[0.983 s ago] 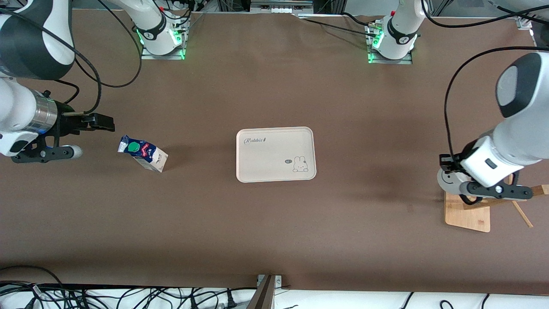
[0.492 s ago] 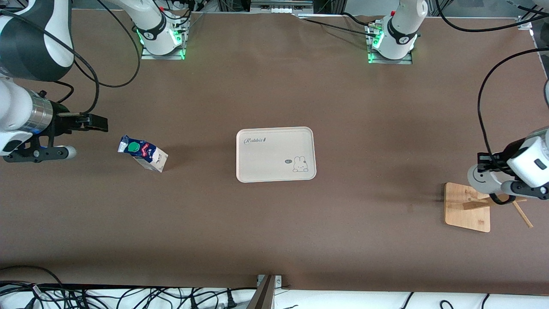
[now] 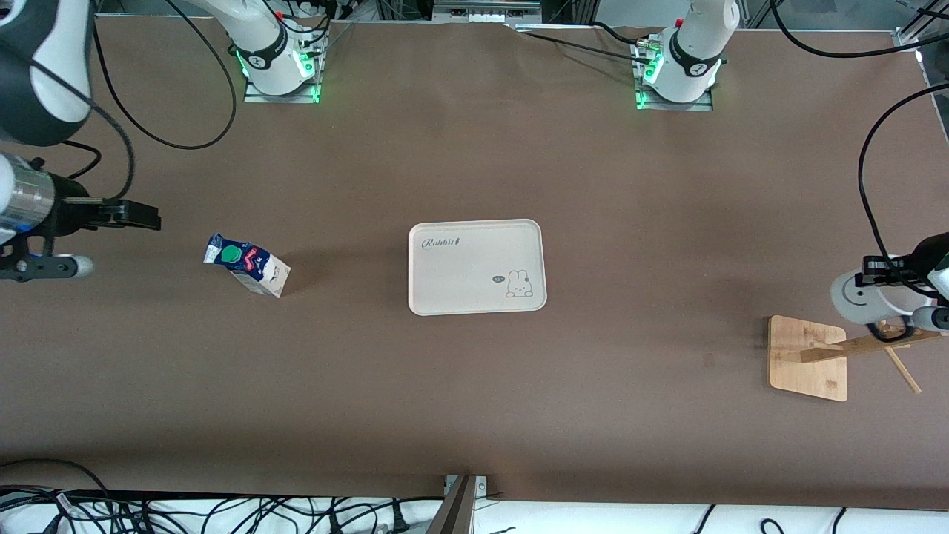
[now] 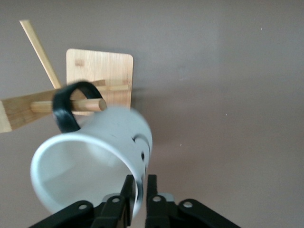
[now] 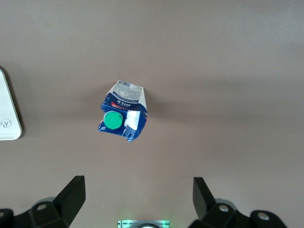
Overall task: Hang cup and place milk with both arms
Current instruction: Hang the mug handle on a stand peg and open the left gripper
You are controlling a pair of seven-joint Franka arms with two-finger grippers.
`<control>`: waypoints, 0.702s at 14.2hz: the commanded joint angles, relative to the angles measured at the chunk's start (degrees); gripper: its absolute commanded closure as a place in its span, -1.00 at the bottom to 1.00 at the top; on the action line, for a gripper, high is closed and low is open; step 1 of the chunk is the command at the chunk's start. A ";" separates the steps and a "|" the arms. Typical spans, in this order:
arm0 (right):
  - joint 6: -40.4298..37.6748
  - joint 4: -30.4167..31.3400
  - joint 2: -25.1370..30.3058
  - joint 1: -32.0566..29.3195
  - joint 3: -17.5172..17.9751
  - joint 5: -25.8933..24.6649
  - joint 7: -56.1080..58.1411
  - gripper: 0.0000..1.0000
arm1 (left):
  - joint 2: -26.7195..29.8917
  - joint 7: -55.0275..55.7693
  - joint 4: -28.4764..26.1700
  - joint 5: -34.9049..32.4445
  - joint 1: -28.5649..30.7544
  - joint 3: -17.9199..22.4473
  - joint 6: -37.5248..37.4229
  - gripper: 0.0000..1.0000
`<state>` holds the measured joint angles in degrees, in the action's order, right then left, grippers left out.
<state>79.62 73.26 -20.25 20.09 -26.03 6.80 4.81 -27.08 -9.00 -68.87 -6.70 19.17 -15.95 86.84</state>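
The white cup (image 3: 855,296) with its smiley face hangs in my left gripper (image 3: 881,276), which is shut on its rim over the wooden rack (image 3: 807,357). In the left wrist view the gripper (image 4: 141,190) pinches the cup's wall (image 4: 111,147), and the black handle (image 4: 65,107) loops round a rack peg (image 4: 92,104). The blue milk carton (image 3: 246,265) with a green cap stands on the table toward the right arm's end. My right gripper (image 3: 115,241) is open and empty, off to the side of the carton at the table's end. In the right wrist view the gripper (image 5: 137,199) is apart from the carton (image 5: 122,118).
A cream tray (image 3: 460,278) with a rabbit drawing lies at the table's middle; its edge shows in the right wrist view (image 5: 8,118). The rack has a flat wooden base and slanted pegs. Cables lie along the table's near edge.
My left gripper has carried the cup toward the left arm's end of the table, over the rack's pegs. My right gripper has drawn back from the milk toward the table's end.
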 commanded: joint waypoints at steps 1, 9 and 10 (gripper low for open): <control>0.00 1.18 4.78 -12.33 9.58 -0.74 -0.24 -1.00 | -0.87 -0.40 1.20 3.17 0.35 -0.57 -2.11 -1.00; 6.93 10.57 9.79 -20.70 15.66 0.76 0.64 -1.00 | 5.88 8.02 0.42 3.09 -2.64 -1.02 -2.03 -1.00; 8.08 10.94 9.96 -20.18 16.36 -1.94 1.25 -1.00 | 6.34 8.99 -1.25 3.01 -4.99 -0.57 -1.85 -1.00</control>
<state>84.35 80.20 -12.40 0.60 -12.00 6.99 5.20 -23.33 -2.63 -67.58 -4.50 16.98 -17.84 85.35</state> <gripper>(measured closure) 0.000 0.000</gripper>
